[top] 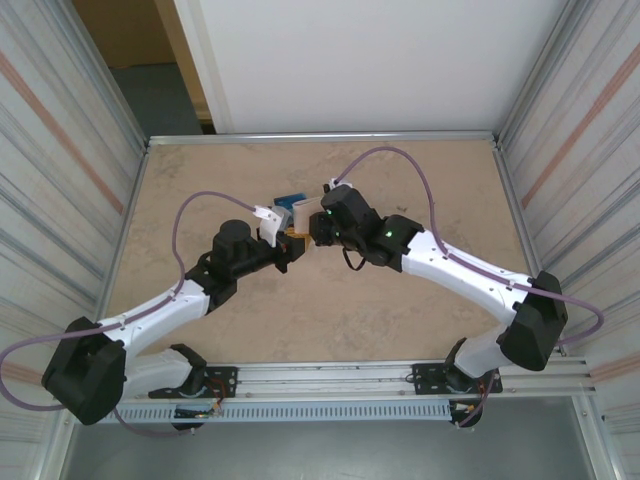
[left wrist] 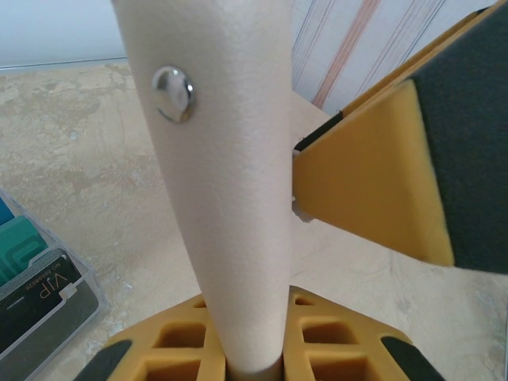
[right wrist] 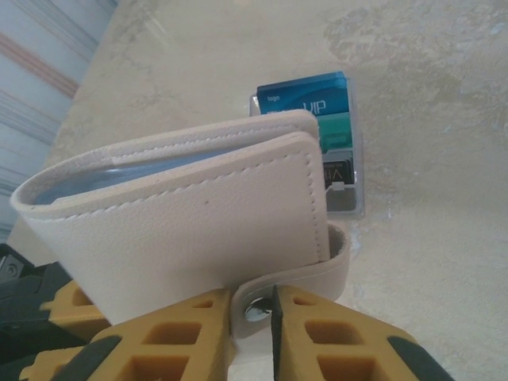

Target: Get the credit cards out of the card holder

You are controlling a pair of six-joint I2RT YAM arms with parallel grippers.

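Because card holder [right wrist: 182, 230] needs bracing to open, my left hand [left wrist: 238, 341] clamps it off surface [right wrist: 429, 159]. Right hand [right wrist: 266, 317], nearly closed, pinches snap tab [right wrist: 337, 262], likely for pull. Credit cards [right wrist: 309, 99] stacked in clear tray [right wrist: 359, 202] behind.

Beige marbled tabletop [top: 400, 310], metal rim along its edges, surface mottled tan and cream, one clear plastic tray [right wrist: 359, 171] lying flat near the middle, credit cards [right wrist: 305, 99] fanned inside it, blue, then teal, then a dark card.
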